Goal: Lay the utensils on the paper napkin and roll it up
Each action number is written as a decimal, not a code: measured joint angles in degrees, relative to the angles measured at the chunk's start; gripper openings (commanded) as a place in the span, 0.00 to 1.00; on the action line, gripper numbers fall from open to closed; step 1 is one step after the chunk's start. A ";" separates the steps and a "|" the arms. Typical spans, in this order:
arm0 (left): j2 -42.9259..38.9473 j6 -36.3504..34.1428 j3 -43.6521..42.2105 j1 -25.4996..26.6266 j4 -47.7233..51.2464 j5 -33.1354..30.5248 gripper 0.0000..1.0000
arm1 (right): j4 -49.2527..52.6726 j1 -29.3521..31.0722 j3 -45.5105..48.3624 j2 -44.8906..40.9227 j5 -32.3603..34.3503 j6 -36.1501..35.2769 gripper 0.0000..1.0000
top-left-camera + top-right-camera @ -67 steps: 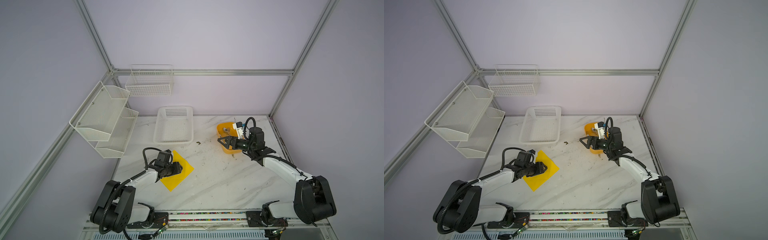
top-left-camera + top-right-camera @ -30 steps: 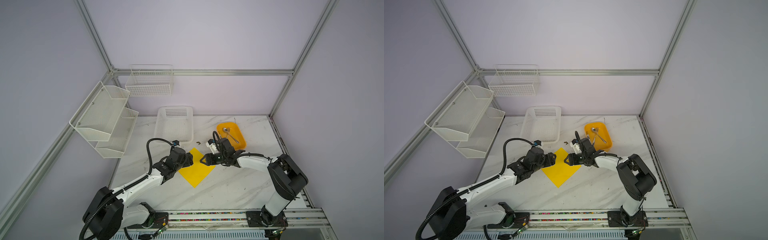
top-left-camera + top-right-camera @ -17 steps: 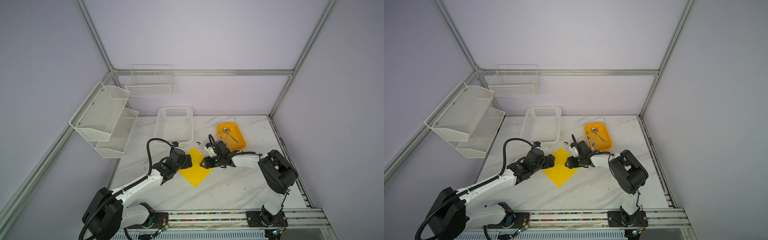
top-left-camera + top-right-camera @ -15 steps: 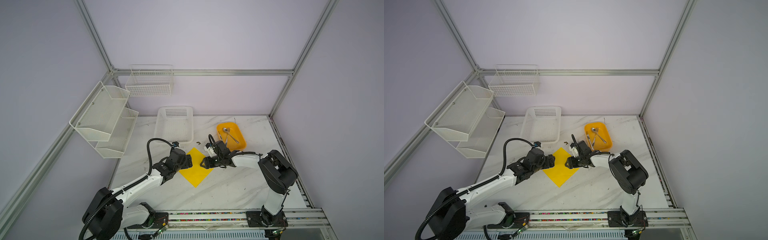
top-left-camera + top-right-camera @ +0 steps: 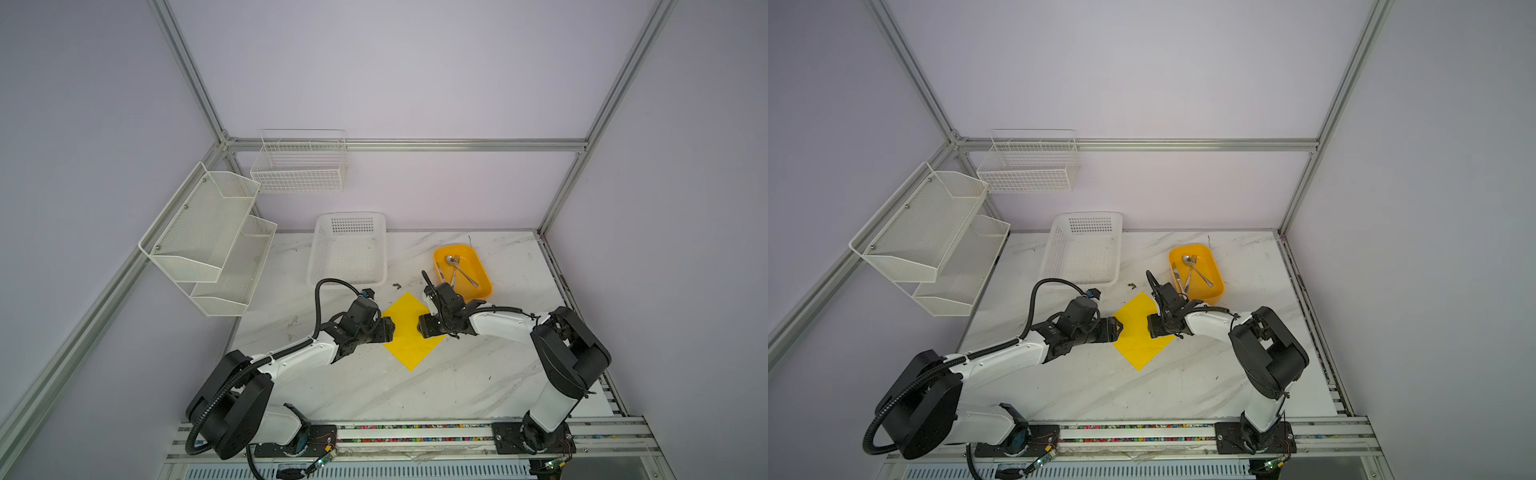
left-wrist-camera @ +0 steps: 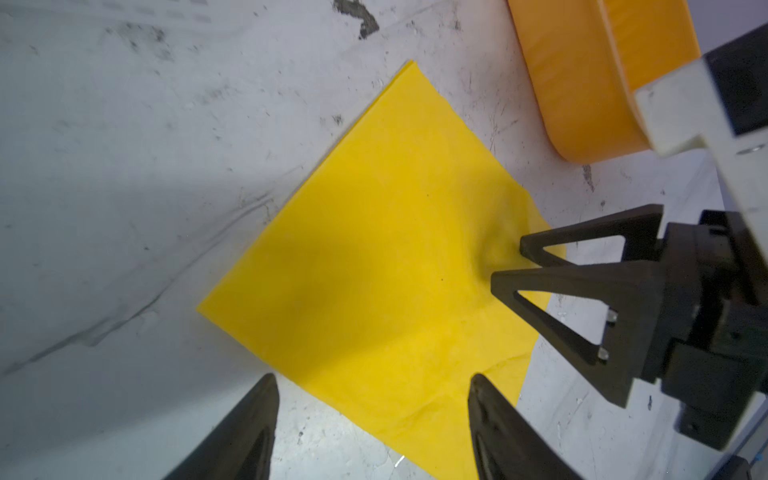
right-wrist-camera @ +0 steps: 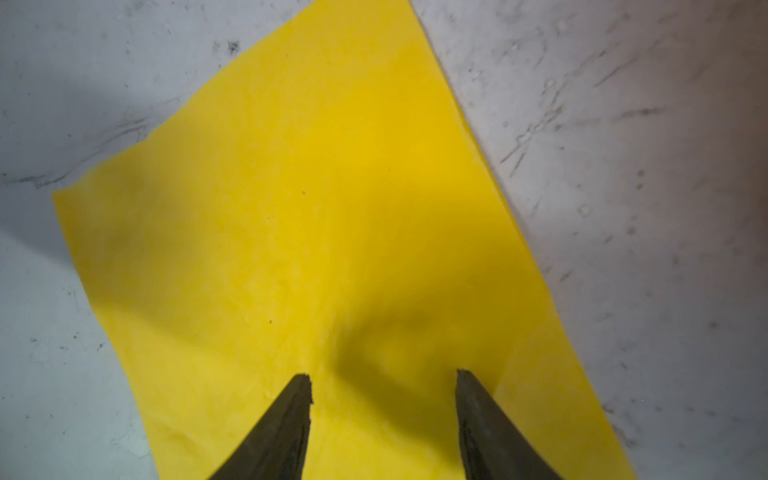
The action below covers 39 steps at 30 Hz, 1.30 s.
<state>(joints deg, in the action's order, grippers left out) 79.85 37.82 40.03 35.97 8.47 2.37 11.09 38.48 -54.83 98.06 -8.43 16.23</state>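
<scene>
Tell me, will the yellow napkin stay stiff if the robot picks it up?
Probably floppy: the paper napkin puckers where the right end effector presses on it, so it would likely droop when lifted. It looks thin and light, lying flat on the table, so a push may slide or crumple it rather than roll it.

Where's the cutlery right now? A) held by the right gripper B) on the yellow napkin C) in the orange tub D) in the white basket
C: the utensils lie together inside the orange tub, with no cutlery on the paper napkin.
</scene>
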 measured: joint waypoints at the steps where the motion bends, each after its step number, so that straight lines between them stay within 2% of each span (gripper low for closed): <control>1: 0.63 0.13 0.02 0.00 -0.20 0.74 0.68 | -0.04 -0.09 0.11 -0.70 -0.52 -0.13 0.58; 6: 4.22 2.03 0.02 0.00 -3.65 5.07 0.63 | -2.58 -0.22 0.59 -4.46 -4.59 0.02 0.53; 8: 5.33 2.56 0.04 0.00 -5.09 6.43 0.62 | -3.56 -0.22 0.61 -4.31 -5.46 0.33 0.50; 12: 7.78 3.54 0.04 0.00 -6.51 8.00 0.59 | -3.96 -0.22 0.87 -2.80 -5.75 0.83 0.49; 17: 9.75 3.65 0.04 0.00 -6.84 8.81 0.57 | -3.06 -0.22 1.70 -1.81 -3.39 1.25 0.49; 31: 11.28 7.04 1.46 0.26 -7.37 11.37 0.53 | 0.17 -0.24 3.54 -1.68 10.01 2.25 0.47; 34: 10.67 7.65 1.46 0.94 -7.26 10.93 0.54 | -0.24 -0.24 4.26 -2.05 10.40 1.36 0.47; 39: 7.34 7.43 1.57 1.42 -6.91 8.48 0.55 | -2.60 -0.31 6.23 -6.64 7.41 0.76 0.46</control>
<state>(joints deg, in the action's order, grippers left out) 87.20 45.25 41.60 37.39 1.56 10.85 8.49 38.17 -48.60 91.42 -1.02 16.99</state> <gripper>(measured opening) 0.549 0.471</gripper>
